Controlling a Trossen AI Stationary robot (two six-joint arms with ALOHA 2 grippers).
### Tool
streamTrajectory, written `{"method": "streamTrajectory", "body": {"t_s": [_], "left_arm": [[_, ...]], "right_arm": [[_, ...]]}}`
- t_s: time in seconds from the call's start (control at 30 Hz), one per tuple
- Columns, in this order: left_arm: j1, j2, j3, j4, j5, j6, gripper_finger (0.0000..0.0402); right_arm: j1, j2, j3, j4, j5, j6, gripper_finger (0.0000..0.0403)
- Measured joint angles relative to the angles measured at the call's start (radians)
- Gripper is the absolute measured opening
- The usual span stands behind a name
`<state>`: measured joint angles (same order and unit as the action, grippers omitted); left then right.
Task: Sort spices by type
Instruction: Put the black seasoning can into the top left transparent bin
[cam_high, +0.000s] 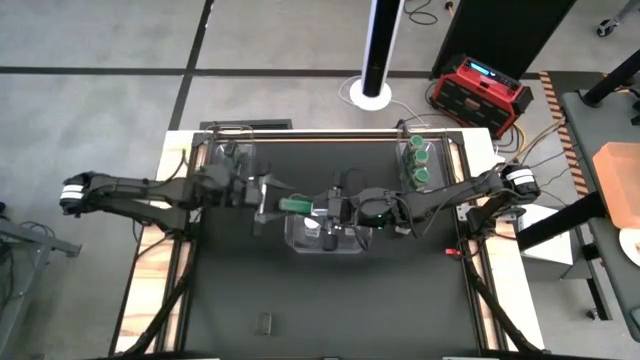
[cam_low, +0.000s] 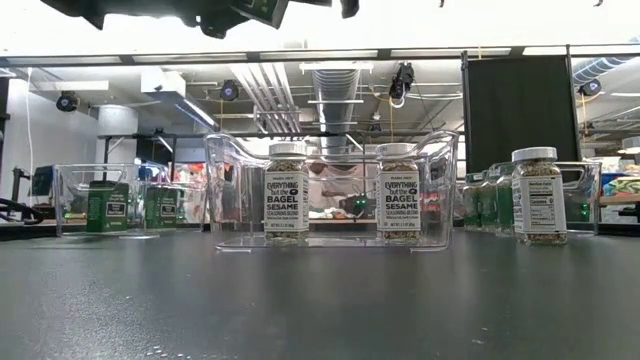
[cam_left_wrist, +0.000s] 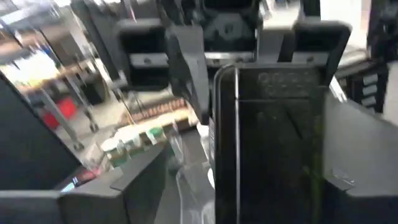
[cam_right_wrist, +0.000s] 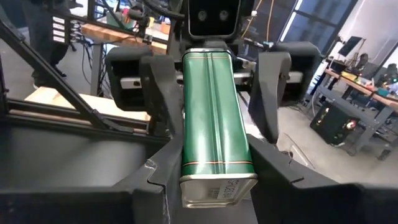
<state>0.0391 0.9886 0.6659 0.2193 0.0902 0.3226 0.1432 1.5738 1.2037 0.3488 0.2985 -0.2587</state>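
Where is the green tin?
In the high view, the green tin hangs mid-table between the left gripper and right gripper, beside the centre bin.

Glossy green metal tin (cam_right_wrist: 214, 134), clear plastic bin (cam_low: 330, 195)

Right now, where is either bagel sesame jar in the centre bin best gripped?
By the lid, from straight above. Each jar stands upright inside the clear bin, whose walls block the sides. The right gripper holds a green tin overhead, meeting the left gripper.
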Motion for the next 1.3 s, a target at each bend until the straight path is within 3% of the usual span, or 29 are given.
{"method": "streamTrajectory", "body": {"t_s": [0.2, 0.57, 0.63, 0.7, 0.8, 0.87, 1.03, 1.17, 1.3], "left_arm": [[-0.001, 0.061, 0.089, -0.123, 0.001, 0.002, 0.0212], [-0.002, 0.062, 0.175, -0.268, -0.001, -0.012, 0.0091], [-0.002, 0.062, 0.193, -0.302, -0.004, -0.020, 0.0091], [-0.001, 0.051, 0.209, -0.362, -0.020, -0.019, 0.0091], [-0.001, 0.034, 0.266, -0.454, -0.142, -0.024, 0.0107], [0.000, 0.022, 0.307, -0.575, -0.277, -0.056, 0.0119], [0.025, 0.021, 0.431, -0.897, -0.594, -0.295, 0.0123], [0.166, 0.055, 0.514, -1.198, -0.533, -0.485, 0.0115], [0.365, 0.079, 0.549, -1.267, -0.395, -0.505, 0.0114]], "right_arm": [[0.000, 0.000, 0.000, -0.019, 0.001, 0.005, 0.0131], [-0.001, 0.000, 0.000, -0.037, 0.028, 0.034, 0.0130], [-0.001, -0.001, 0.000, -0.037, 0.052, 0.049, 0.0150], [0.001, -0.011, -0.004, -0.080, 0.105, 0.052, 0.0200], [0.001, -0.037, -0.003, -0.130, 0.167, 0.066, 0.0271], [0.000, -0.062, -0.002, -0.175, 0.199, 0.104, 0.0304], [0.000, -0.106, -0.002, -0.285, 0.244, 0.187, 0.0336], [0.000, -0.115, -0.002, -0.297, 0.245, 0.197, 0.0331], [0.000, -0.115, -0.003, -0.296, 0.244, 0.196, 0.0321]]}}
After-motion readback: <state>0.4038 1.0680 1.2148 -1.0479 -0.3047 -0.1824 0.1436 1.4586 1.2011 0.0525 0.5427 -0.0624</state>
